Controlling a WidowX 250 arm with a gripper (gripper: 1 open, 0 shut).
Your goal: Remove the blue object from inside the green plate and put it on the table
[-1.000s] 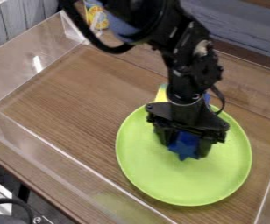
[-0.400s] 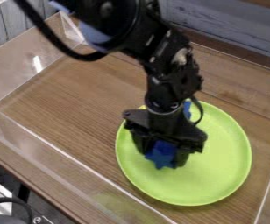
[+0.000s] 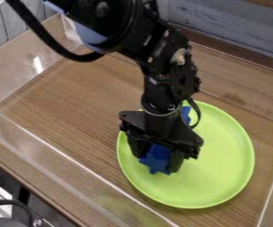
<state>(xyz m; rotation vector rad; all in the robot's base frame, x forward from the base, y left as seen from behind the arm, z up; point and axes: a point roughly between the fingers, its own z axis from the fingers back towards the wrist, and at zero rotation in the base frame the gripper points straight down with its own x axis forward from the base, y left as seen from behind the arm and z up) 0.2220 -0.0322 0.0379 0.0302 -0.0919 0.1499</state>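
Observation:
The blue object [image 3: 164, 162] shows as a short deep-blue block between the black fingers of my gripper [image 3: 160, 156]. The gripper points straight down and is shut on it, over the left part of the green plate [image 3: 225, 152]. The plate is a large lime-green disc lying on the brown wood-grain table [image 3: 80, 102] at the right front. The arm hides the block's upper end. I cannot tell whether the block's lower end touches the plate.
Clear acrylic walls [image 3: 19, 66] run along the table's left and front edges. Bare tabletop lies to the left of the plate. A small blue patch [image 3: 190, 113] shows behind the arm above the plate.
The gripper has carried the blue object from the plate's middle toward its left front part. The block has stayed between the fingers the whole way.

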